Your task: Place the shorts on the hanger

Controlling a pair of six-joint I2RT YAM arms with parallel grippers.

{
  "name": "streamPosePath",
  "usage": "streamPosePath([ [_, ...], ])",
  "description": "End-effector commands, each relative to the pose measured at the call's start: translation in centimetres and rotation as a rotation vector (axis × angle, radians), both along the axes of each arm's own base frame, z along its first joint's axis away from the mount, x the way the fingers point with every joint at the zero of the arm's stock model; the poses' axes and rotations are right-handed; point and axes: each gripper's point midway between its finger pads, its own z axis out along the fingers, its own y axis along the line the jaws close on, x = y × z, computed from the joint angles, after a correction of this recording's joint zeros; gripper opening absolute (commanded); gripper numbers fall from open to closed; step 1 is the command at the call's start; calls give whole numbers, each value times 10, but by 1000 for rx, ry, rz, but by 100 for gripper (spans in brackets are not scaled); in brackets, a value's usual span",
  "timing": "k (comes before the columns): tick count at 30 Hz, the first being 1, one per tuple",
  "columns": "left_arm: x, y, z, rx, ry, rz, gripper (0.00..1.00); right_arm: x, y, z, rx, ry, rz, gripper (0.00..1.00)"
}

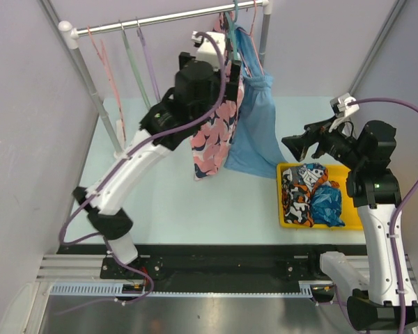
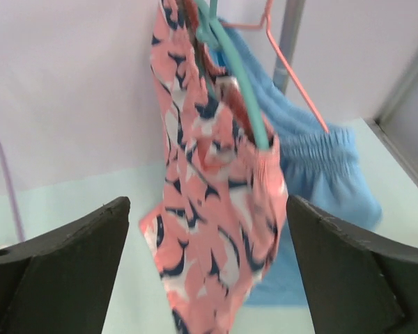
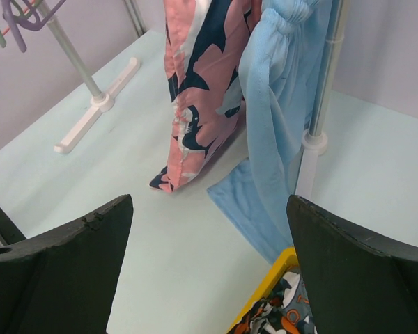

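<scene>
The pink shorts (image 1: 212, 136) with navy and white print hang from the teal hanger (image 1: 231, 21) on the rail, their bottom hem touching the table. In the left wrist view the shorts (image 2: 209, 229) drape over the hanger's shoulder (image 2: 244, 97). My left gripper (image 1: 231, 73) is raised beside the shorts; its jaws (image 2: 207, 209) stand wide open on either side of the fabric, holding nothing. My right gripper (image 1: 296, 146) is open and empty above the tray, facing the hanging clothes. The shorts also show in the right wrist view (image 3: 202, 90), beyond the gripper (image 3: 209, 209).
Plain light-blue shorts (image 1: 254, 125) hang right of the pink ones on a pink hanger (image 2: 292, 69). A yellow tray (image 1: 289, 209) holds patterned clothes. Pink (image 1: 97, 49), pale green (image 1: 132, 56) and purple (image 1: 150, 62) hangers hang on the rail (image 1: 160, 19). A rack post (image 3: 313, 139) stands close by.
</scene>
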Motion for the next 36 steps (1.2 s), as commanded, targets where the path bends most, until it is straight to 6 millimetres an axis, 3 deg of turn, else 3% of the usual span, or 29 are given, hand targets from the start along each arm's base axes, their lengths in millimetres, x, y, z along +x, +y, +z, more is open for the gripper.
streamPosePath([
  [1, -60, 4, 15, 17, 1, -291, 100, -9, -2, 9, -29, -60, 2, 96],
  [2, -69, 6, 9, 70, 1, -337, 100, -10, -2, 9, -31, -63, 1, 97],
  [3, -82, 12, 16, 104, -23, -384, 100, -12, -2, 9, -35, -64, 1, 97],
  [4, -99, 1, 15, 135, -29, -516, 100, -13, -3, 8, -42, -63, -2, 97],
  [5, -109, 6, 31, 159, -65, -557, 100, -14, -4, 5, -46, -59, -8, 98],
  [7, -119, 17, 19, 267, -2, -592, 100, -19, -6, 3, -56, -66, -16, 98],
  [8, -128, 30, 42, 262, -39, -593, 100, -20, -7, -5, -60, -49, -24, 98],
  [13, -149, 77, 26, 309, 60, -571, 100, -41, -10, -22, -76, -34, -35, 100],
  [14, -151, 82, 14, 325, 96, -577, 100, -44, -10, -25, -86, -34, -31, 100],
  [19, -161, 136, -11, 331, 175, -440, 100, -62, -14, -40, -99, -22, -48, 100],
  [20, -168, 155, -13, 316, 175, -405, 100, -63, -19, -42, -102, -21, -70, 100],
  [25, -199, 201, -18, 269, 150, -317, 100, -76, -22, -63, -122, 5, -84, 100],
  [26, -200, 207, -27, 274, 168, -296, 100, -78, -23, -64, -127, -1, -88, 100],
  [27, -213, 218, -25, 265, 135, -268, 100, -80, -23, -66, -129, -1, -87, 100],
  [32, -228, 252, -49, 254, 146, -119, 100, -84, -24, -77, -138, 20, -92, 100],
  [36, -239, 267, -66, 217, 154, -33, 100, -87, -26, -81, -159, 32, -95, 100],
])
